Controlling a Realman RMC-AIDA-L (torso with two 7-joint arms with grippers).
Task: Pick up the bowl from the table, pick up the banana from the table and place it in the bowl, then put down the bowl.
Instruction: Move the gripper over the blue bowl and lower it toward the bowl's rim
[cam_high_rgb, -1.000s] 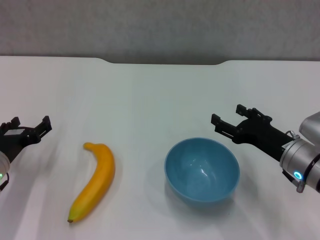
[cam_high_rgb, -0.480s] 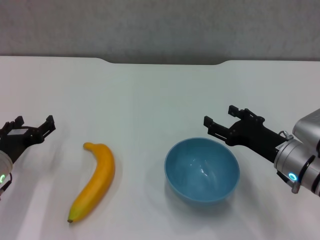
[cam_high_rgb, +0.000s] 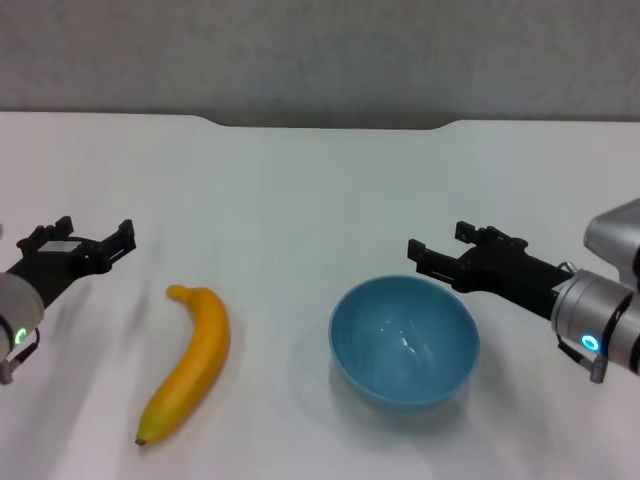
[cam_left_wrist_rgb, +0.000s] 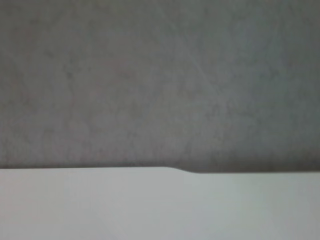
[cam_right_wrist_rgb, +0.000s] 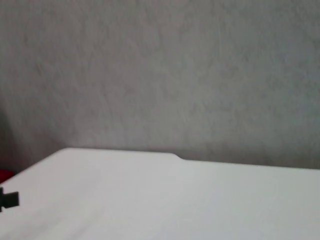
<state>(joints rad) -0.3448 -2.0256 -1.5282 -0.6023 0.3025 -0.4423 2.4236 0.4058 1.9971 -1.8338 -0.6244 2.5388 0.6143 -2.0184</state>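
- The bowl (cam_high_rgb: 404, 340), light blue and glossy, stands upright on the table (cam_high_rgb: 300, 200), right of centre and toward the near edge, with nothing inside it.
- The banana (cam_high_rgb: 188, 362) lies flat on the table, well apart from the bowl on its left, with open white surface between the two; its stem end points away from the robot and its dark tip toward it.
- The right gripper (cam_high_rgb: 446, 251) hangs just beyond the bowl's far right rim, its two black fingers spread wide and holding nothing; whether a fingertip overlaps the rim or only sits behind it is hard to tell from the head view.
- The right arm is cut off at the picture's right edge.
- The left gripper (cam_high_rgb: 83, 237) hovers beyond and to the left of the banana, apart from it, fingers also spread wide and empty; its arm is cut off at the left edge.
- The left wrist view shows only bare tabletop, the notched far edge (cam_left_wrist_rgb: 187, 170) and a grey wall (cam_left_wrist_rgb: 160, 75); neither fruit nor bowl shows there.
- The right wrist view shows the same sort of scene, plus a small dark piece at one border, too little of it in view to name.
- The far half of the table lies open up to the dark notch (cam_high_rgb: 330, 124) in its far edge.
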